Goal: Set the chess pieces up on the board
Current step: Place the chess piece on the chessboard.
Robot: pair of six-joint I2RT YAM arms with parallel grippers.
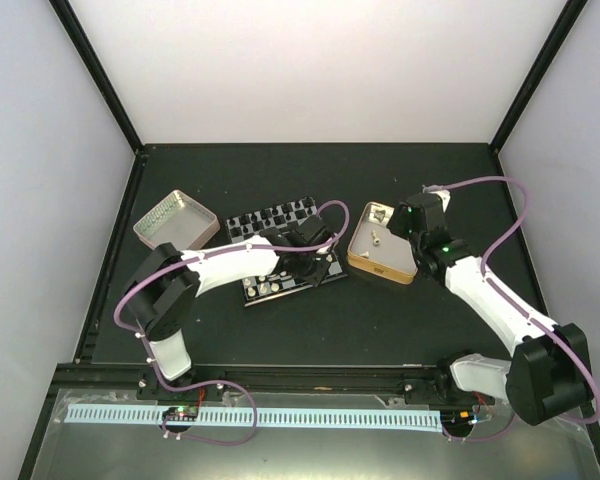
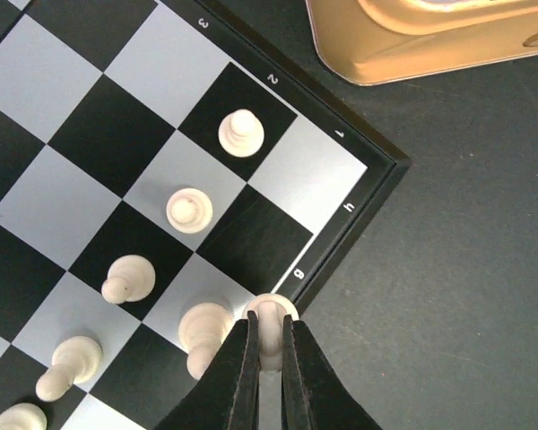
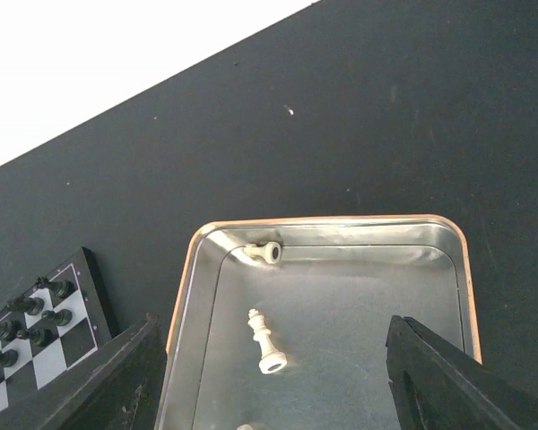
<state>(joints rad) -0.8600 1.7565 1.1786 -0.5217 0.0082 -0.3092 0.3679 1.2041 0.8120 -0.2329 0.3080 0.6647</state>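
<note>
Near the board's (image 2: 117, 116) right corner, the left gripper (image 2: 270, 320) is pinched tight on a white piece (image 2: 271, 306) over an edge square, just beside standing white men (image 2: 188, 210). Black pieces (image 3: 31, 313) fill the board's far side, so I judge the setup well past halfway. Beside the board, the right gripper (image 3: 278, 385) hangs spread above the gold-rimmed tin (image 3: 359, 296), where loose white pieces (image 3: 266, 348) still wait.

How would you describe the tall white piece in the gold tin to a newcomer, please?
Find the gold-rimmed tin right of the board. Near the middle of its floor is a tall white piece. Unlike the short piece against the tin's wall, it is long and slim.
</note>
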